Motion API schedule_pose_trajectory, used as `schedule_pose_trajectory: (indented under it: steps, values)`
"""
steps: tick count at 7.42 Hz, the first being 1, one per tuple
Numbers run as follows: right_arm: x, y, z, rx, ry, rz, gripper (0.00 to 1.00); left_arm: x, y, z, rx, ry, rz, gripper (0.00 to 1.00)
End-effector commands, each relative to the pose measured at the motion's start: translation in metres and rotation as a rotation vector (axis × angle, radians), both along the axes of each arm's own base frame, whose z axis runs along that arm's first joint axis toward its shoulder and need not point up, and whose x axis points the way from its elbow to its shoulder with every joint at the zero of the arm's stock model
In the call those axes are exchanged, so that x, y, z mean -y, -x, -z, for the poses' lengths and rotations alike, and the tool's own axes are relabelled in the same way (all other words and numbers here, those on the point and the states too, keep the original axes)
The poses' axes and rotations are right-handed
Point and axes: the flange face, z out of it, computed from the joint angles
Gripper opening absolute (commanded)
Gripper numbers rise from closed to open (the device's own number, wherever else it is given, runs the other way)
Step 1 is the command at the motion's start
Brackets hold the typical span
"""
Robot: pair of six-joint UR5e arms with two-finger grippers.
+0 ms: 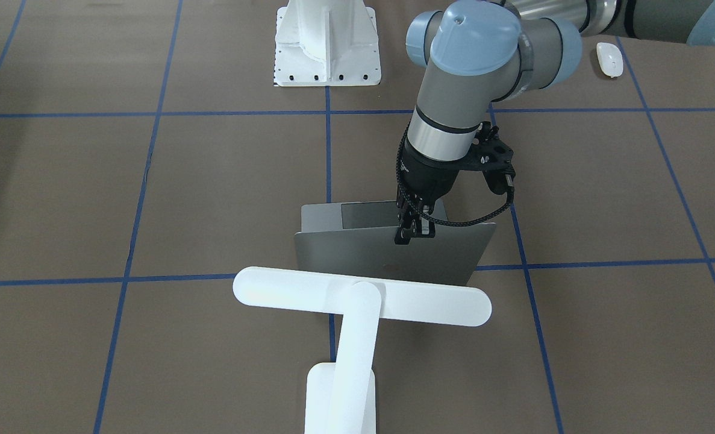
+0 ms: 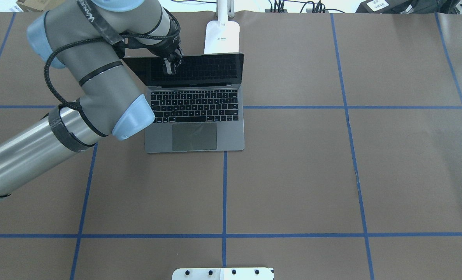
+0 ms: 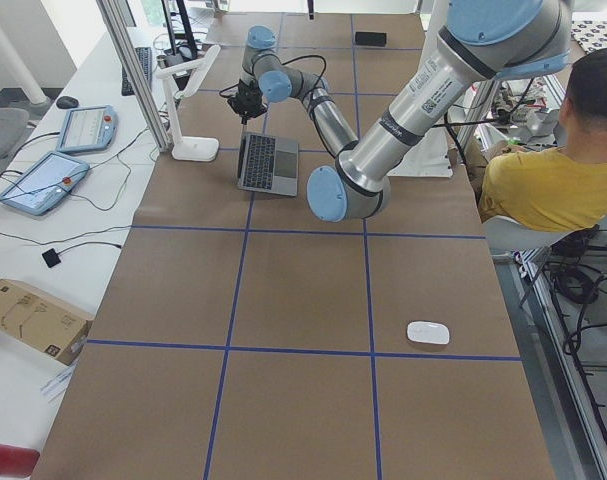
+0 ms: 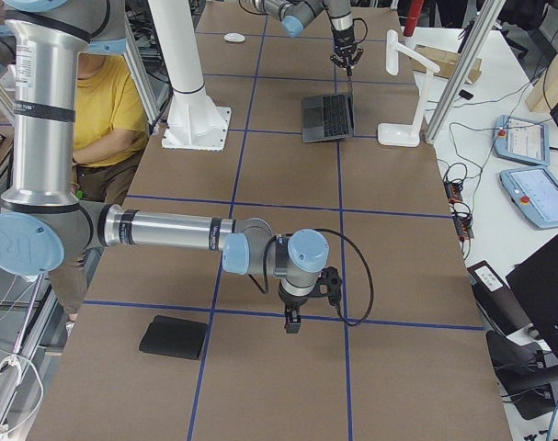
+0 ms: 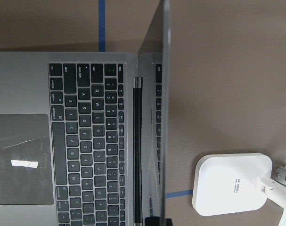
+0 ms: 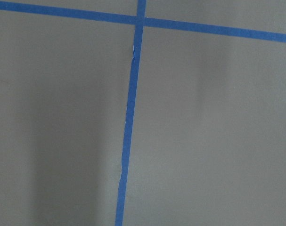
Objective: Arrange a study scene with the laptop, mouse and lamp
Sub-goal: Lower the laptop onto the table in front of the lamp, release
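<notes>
The laptop [image 2: 194, 134] stands open at the far left-centre of the table, its lid [image 1: 387, 256] upright. My left gripper [image 1: 414, 234] is at the lid's top edge, fingers closed on it from both sides; it also shows in the overhead view [image 2: 168, 67]. The left wrist view looks along the lid's edge down on the keyboard [image 5: 91, 141]. The lamp [image 1: 362, 295] stands just behind the laptop, with its base [image 2: 222, 37] on the table. The mouse [image 1: 609, 59] lies far off on the robot's left [image 3: 428, 333]. My right gripper [image 4: 292, 322] hangs low over bare table; I cannot tell its state.
The white ribbed pedestal [image 1: 327, 42] stands at the robot's side of the table. A flat black pad [image 4: 175, 337] lies near the right end. A person in a yellow shirt [image 3: 543, 185] sits beside the table. The right wrist view shows only brown table with blue tape lines [image 6: 128, 117].
</notes>
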Motion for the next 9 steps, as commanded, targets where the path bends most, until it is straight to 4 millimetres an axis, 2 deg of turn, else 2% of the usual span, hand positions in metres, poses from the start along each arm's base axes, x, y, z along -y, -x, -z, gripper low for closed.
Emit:
schedule_pose_trajectory:
  steps: [1, 7, 8, 9]
  values:
    - [0.0, 0.001, -0.001, 0.0, 0.002, 0.001, 1.0, 0.0, -0.01, 0.0, -0.007, -0.01, 0.01, 0.0]
    - [0.0, 0.002, -0.001, 0.0, 0.001, 0.004, 1.0, 0.011, -0.02, -0.008, -0.01, 0.009, 0.024, 0.0]
    - [0.0, 0.002, -0.001, 0.0, 0.002, 0.004, 1.0, 0.012, -0.021, -0.014, -0.004, 0.02, 0.028, 0.0]
    - [0.0, 0.002, -0.001, 0.0, 0.002, 0.004, 1.0, 0.013, -0.02, -0.019, 0.005, 0.02, 0.035, 0.3]
